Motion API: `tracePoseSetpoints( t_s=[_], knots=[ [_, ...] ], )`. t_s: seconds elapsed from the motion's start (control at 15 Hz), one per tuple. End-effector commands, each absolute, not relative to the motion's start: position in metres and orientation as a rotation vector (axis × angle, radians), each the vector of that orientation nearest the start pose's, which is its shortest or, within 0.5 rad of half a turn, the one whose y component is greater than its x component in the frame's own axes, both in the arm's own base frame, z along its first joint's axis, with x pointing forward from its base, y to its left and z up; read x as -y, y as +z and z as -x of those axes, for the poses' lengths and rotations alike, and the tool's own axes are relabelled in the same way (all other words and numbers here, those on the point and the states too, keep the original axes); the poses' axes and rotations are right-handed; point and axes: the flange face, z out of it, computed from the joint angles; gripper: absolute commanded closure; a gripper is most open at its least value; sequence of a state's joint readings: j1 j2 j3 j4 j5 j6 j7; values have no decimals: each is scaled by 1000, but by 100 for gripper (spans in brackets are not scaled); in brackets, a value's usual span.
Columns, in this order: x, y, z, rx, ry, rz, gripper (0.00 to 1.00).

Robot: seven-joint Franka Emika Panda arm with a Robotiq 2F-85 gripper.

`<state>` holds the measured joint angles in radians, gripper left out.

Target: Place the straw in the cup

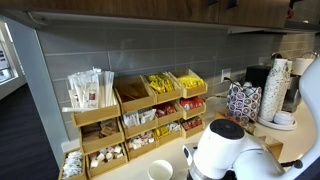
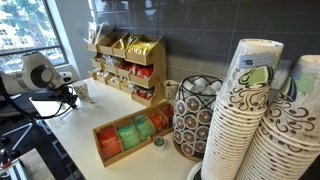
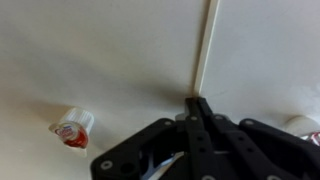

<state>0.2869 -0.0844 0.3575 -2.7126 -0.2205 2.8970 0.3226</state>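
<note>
My gripper (image 3: 197,102) is shut on a thin pale straw (image 3: 206,45), which runs from the fingertips straight up to the top edge of the wrist view, over the white counter. In an exterior view the gripper (image 2: 70,97) hangs low over the counter's far left end. The small white cup (image 1: 160,170) stands on the counter at the bottom edge, just left of the white arm (image 1: 232,150). A white curved edge at the right border of the wrist view (image 3: 306,124) may be the cup's rim; I cannot tell.
A small creamer pot (image 3: 72,127) lies on the counter. A wooden organizer (image 1: 135,115) with straws and packets stands against the wall. A wooden tea box (image 2: 130,137), a wire basket (image 2: 192,118) and tall stacks of patterned cups (image 2: 245,120) fill the other end.
</note>
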Motion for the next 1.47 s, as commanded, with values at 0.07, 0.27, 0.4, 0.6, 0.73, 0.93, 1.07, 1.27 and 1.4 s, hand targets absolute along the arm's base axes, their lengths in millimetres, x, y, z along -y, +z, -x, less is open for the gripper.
tracePoseSetpoints(
  t_s=[0.07, 0.27, 0.4, 0.6, 0.73, 0.93, 1.07, 1.27, 1.4],
  knots=[
    [-260, 280, -337, 780, -475, 2969, 100],
    [-258, 280, -338, 763, -487, 2961, 100],
    [-257, 280, -339, 757, -492, 2957, 100],
    [-255, 282, -339, 751, -504, 2955, 100],
    [-253, 285, -338, 740, -518, 2950, 100],
    [-248, 292, -337, 712, -554, 2940, 100],
    [-245, 296, -336, 691, -574, 2931, 100],
    [-251, 310, -346, 663, -608, 2909, 100],
    [-242, 318, -334, 647, -642, 2896, 100]
  ],
)
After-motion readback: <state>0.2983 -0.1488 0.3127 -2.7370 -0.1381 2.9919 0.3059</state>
